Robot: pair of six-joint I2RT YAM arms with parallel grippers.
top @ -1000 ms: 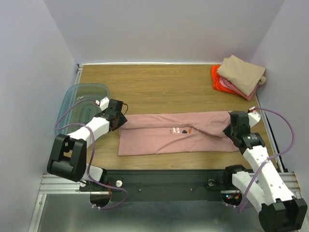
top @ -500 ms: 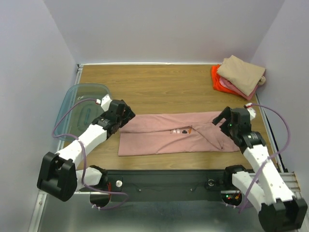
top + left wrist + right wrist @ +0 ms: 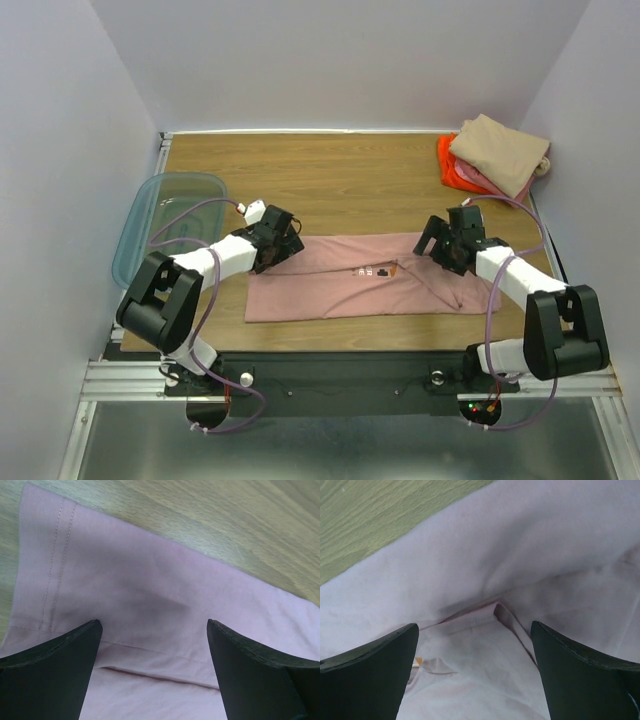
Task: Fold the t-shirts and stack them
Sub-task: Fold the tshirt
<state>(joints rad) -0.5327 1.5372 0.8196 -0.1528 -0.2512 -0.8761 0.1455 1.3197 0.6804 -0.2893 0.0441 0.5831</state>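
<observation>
As left gripper [image 3: 155,625] and right gripper [image 3: 475,627] hang released over the far edge of the pink t-shirt [image 3: 350,290], folding appears mid-step, pinching that edge next.

Bare table [image 3: 340,185] lies open between teal bin [image 3: 150,200] and folded stack [image 3: 500,152].

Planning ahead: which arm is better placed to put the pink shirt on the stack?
Right, probably: the right gripper hovers over the end of the pink shirt nearest the stack, far right.
</observation>
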